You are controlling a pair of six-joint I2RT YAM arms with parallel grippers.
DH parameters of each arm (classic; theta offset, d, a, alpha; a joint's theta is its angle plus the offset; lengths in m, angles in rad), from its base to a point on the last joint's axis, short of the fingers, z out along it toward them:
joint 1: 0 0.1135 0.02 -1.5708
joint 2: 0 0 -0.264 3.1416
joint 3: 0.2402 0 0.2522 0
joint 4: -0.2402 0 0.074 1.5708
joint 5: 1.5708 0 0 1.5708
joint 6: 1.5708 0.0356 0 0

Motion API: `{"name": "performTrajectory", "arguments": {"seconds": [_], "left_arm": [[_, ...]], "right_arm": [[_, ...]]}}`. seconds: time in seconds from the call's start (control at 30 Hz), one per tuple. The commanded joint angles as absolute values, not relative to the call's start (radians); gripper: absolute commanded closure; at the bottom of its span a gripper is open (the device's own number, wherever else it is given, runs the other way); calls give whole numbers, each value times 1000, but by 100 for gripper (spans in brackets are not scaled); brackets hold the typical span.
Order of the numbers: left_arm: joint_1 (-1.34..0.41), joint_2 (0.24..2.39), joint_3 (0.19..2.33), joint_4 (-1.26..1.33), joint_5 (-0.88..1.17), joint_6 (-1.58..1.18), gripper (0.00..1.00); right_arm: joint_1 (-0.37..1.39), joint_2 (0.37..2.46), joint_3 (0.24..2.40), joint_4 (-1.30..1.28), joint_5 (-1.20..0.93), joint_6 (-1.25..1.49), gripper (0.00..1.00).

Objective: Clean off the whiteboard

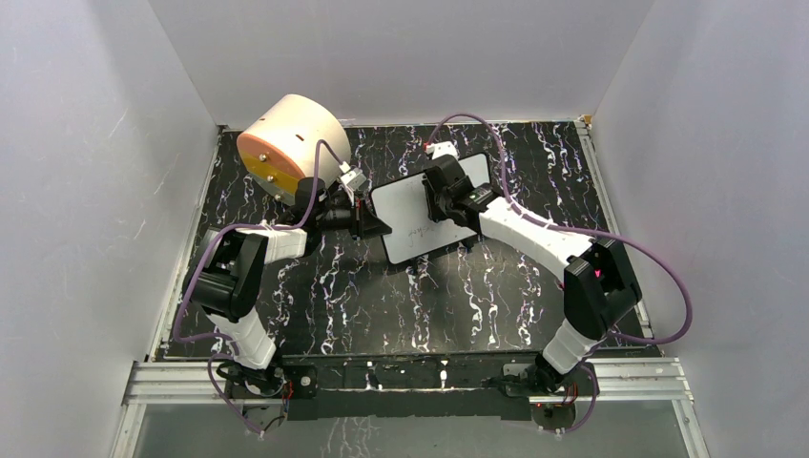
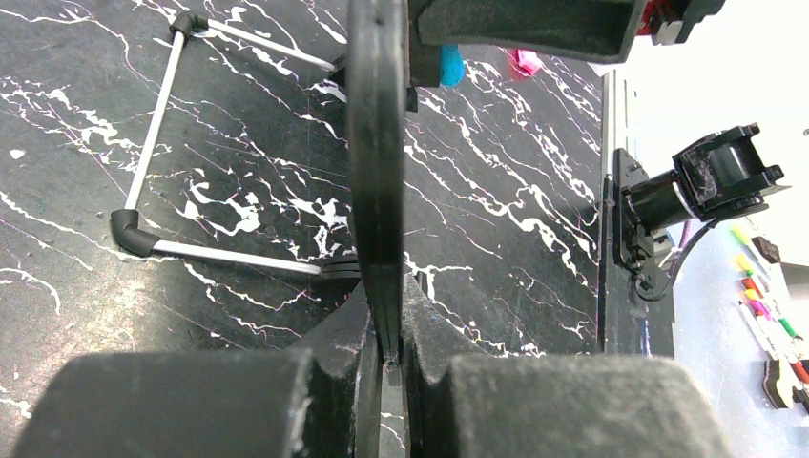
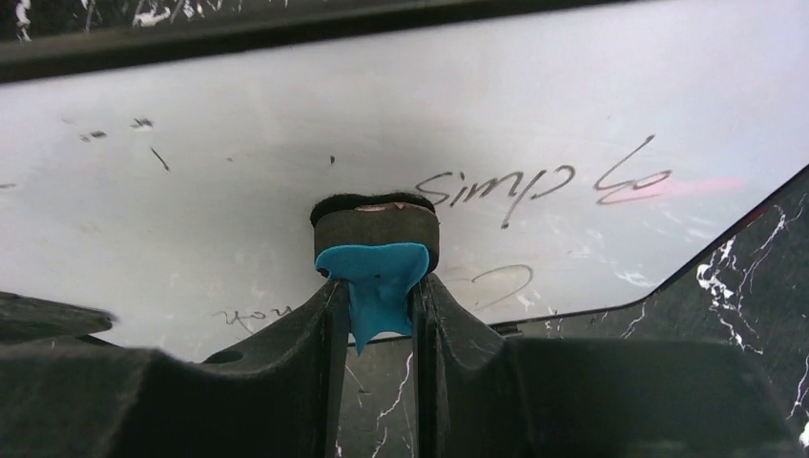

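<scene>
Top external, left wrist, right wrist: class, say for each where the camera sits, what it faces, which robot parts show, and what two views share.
Top external: above, behind the bases, looking down at the table; both arms show.
Left wrist: looks along the left gripper, shut on the whiteboard edge.
Right wrist: faces the board's written face; right gripper shut on the eraser.
Shared: both wrist views show the whiteboard.

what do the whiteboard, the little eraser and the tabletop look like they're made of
Whiteboard: smooth white face, likely coated, taking pen marks; thin black rim, probably plastic.
Eraser: dark fuzzy pad, felt-like, on a bright blue grip that looks like soft plastic or rubber.
Tabletop: black with white marble veining, flat with a slight sheen, likely a printed sheet rather than stone.
</scene>
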State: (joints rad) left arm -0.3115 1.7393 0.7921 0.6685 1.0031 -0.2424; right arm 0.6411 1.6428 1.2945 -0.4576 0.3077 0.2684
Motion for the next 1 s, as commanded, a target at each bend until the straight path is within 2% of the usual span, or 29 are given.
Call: {"name": "performTrajectory", "arguments": {"seconds": [0.0, 0.17, 0.4, 0.67, 0.97], "left_arm": [[-322, 1728, 801, 625, 1065, -169, 100], [-324, 1727, 802, 616, 1062, -165, 100], [-325, 1729, 805, 610, 1059, -161, 100], [-327, 1733, 808, 597, 1057, -153, 100], [-330, 1732, 811, 589, 1058, -151, 100]], "right_arm": [[690, 1637, 1289, -418, 324, 293, 86], [772, 1668, 1415, -424, 327, 245, 85], [728, 1693, 1478, -407, 368, 192, 85], [578, 1656, 1322, -385, 342, 205, 86], [532, 1611, 1220, -365, 287, 245, 86]]}}
